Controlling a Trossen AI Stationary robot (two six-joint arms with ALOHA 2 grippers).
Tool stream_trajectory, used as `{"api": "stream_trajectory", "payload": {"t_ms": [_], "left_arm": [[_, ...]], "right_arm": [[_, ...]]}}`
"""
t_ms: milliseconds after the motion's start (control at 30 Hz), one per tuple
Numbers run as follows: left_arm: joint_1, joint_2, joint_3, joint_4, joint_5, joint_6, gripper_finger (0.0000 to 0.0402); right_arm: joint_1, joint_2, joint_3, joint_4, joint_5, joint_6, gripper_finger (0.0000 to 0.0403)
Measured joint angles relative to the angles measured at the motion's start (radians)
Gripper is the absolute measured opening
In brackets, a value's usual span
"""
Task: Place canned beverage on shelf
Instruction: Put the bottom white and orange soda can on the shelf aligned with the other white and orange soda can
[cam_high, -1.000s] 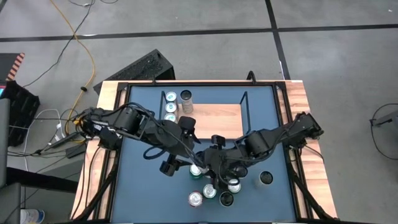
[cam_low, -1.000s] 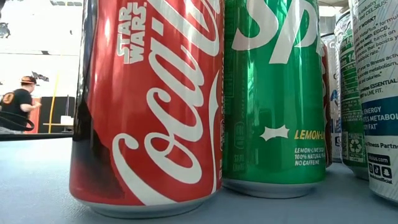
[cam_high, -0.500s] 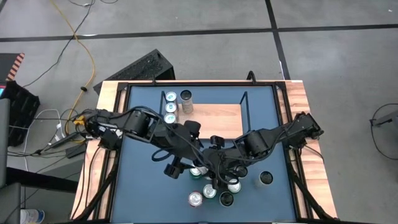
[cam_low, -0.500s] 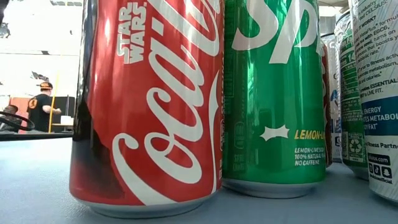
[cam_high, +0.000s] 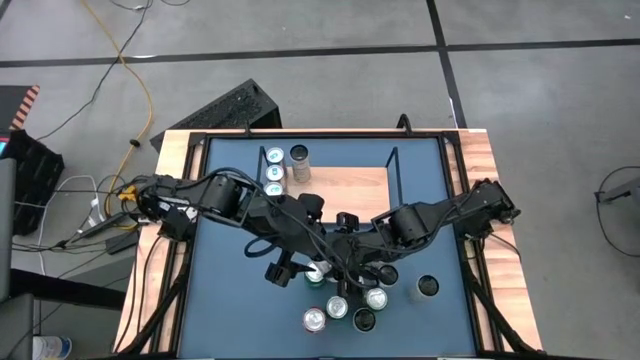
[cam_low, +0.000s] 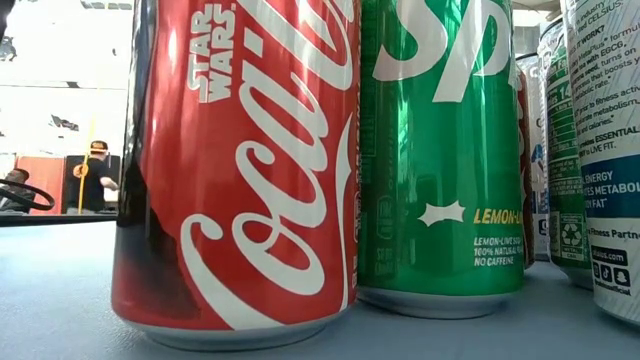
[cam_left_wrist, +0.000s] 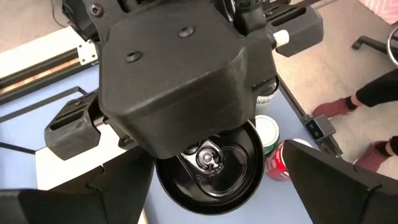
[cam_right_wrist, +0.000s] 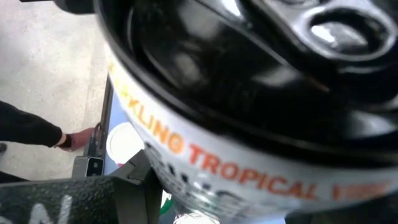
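On the blue tabletop (cam_high: 225, 290), a black-topped can (cam_left_wrist: 211, 163) sits in view of the left gripper's (cam_left_wrist: 205, 186) camera.

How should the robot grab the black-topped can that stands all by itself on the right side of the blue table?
Probably best to grip the lone black-topped can around its round side wall, fingers on opposite sides, coming straight down from above. It stands upright with bare blue tabletop around it, apart from the crowded cluster of cans, so nothing seems to block the fingers.
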Motion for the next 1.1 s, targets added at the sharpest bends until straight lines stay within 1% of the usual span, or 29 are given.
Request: {"api": "stream_trajectory", "payload": {"t_ms": [133,300,433,633,733,867,1100], "left_arm": [[0.010,0.000,-0.001,-0.023,0.020,0.001,0.0336],[0.030,0.002,-0.038,-0.026,0.026,0.006,0.0336],[0.030,-0.001,-0.039,-0.008,0.046,0.041,0.0336],[0.027,-0.001,-0.039,0.022,0.045,0.083,0.0336],[0.027,-0.001,-0.039,0.021,0.053,0.098,0.0336],[0.027,-0.001,-0.039,0.016,0.089,0.123,0.0336],[0.017,-0.001,-0.039,0.015,0.094,0.140,0.0336]], "right_arm": [[0.000,0.000,0.000,0.000,0.000,-0.005,0.0224],[0.003,0.000,0.000,-0.001,0.000,-0.008,0.0224],[0.003,0.000,0.000,0.004,0.000,-0.011,0.0224],[0.003,0.000,0.000,0.001,-0.007,-0.017,0.0224],[0.003,0.000,0.000,0.001,-0.008,-0.019,0.0224],[0.003,0.000,0.000,0.001,-0.008,-0.020,0.0224],[0.003,0.000,0.000,0.002,-0.024,-0.027,0.0224]]}}
